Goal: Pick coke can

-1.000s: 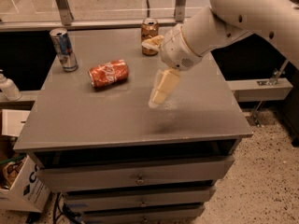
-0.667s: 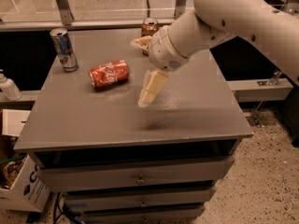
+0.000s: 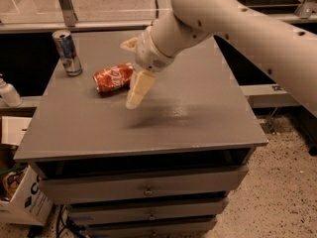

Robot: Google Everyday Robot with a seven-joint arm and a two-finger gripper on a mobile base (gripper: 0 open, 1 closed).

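Observation:
The coke can (image 3: 112, 78) is red-orange with white lettering and lies on its side on the left-centre of the grey cabinet top (image 3: 198, 108). My gripper (image 3: 130, 74) hangs just to the right of the can, close to its right end. It is open. One pale finger (image 3: 137, 90) points down-left at the near side of the can's end. The other fingertip (image 3: 129, 43) shows behind the wrist on the far side. Nothing is held.
A slim silver-and-blue can (image 3: 68, 52) stands upright at the back left of the top. A white bottle (image 3: 8, 93) stands on a lower ledge at the left. Drawers (image 3: 148, 187) are below, and a cardboard box (image 3: 22, 202) is on the floor at the left.
The arm has moved left and slightly forward, bringing the gripper from mid-table to right beside the coke can. The brown-gold can at the back is now hidden behind the arm.

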